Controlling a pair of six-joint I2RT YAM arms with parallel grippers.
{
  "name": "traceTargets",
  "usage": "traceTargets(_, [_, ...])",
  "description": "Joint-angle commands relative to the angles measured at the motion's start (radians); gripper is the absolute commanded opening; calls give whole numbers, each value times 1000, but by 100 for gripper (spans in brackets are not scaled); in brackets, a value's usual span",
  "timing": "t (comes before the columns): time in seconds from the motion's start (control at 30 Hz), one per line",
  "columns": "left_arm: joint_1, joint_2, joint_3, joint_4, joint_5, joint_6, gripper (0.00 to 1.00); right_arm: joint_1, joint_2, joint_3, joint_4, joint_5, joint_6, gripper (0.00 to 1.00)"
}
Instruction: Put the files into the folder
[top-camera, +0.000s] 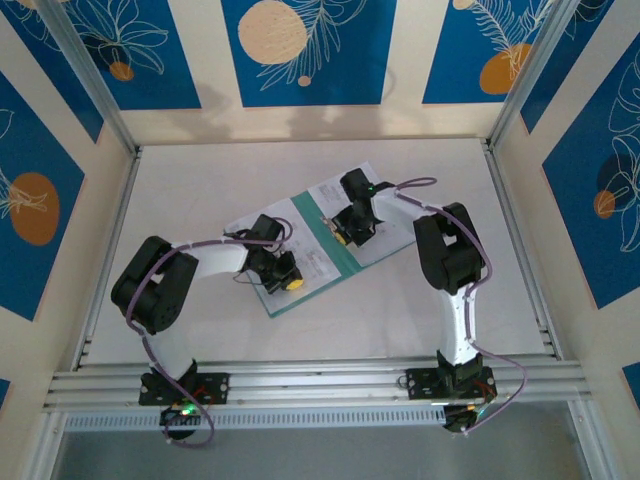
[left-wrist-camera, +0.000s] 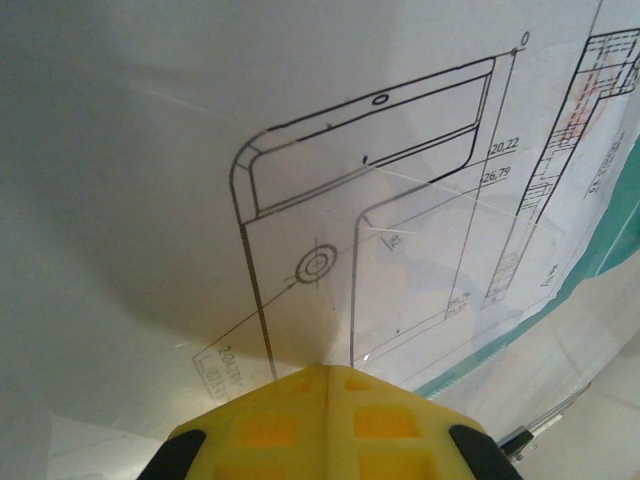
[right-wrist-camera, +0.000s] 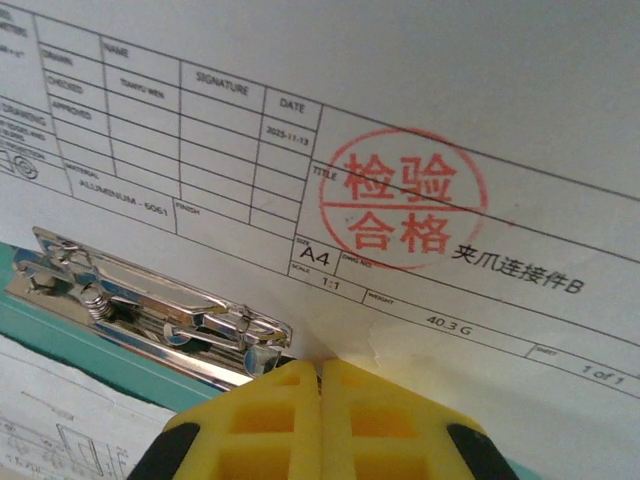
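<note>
Yellow right jaws sat together at 6 o'clock, tips on a stamped white sheet (right-wrist-camera: 420, 120), with a metal clip (right-wrist-camera: 150, 310) at their 10 o'clock. Left jaws were together on a drawing sheet (left-wrist-camera: 300, 200). Files (top-camera: 322, 205) lay on the teal folder (top-camera: 342, 262), mid-counter (top-camera: 200, 180).

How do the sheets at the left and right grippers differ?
The left sheet, at the left gripper, shows a dimensioned line drawing; the right sheet, at the right gripper, shows a title block and red round stamp. A metal clip sits beside the right sheet; a teal folder edge borders the left sheet. Both are white printed paper.
</note>
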Motion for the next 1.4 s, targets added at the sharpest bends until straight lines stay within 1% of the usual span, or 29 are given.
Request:
traceTargets(0.0, [-3, 18, -16, -76, -44, 9, 3, 28, 137, -60, -246, 68, 39, 0])
traceTargets(0.4, [-3, -2, -54, -65, -40, 4, 3, 61, 171, -35, -253, 32, 69, 0])
traceTargets(0.73, [-1, -3, -56, -68, -41, 11, 3, 84, 205, -8, -285, 46, 71, 0])
traceTargets(1.0, [1, 1, -59, -63, -41, 15, 3, 110, 262, 57, -334, 55, 58, 0])
traceTargets(1.2, [4, -3, -51, -79, -47, 30, 3, 121, 275, 81, -352, 58, 57, 0])
traceTargets(1.37, [7, -41, -22, -111, -66, 60, 9, 119, 281, 84, -359, 60, 51, 0])
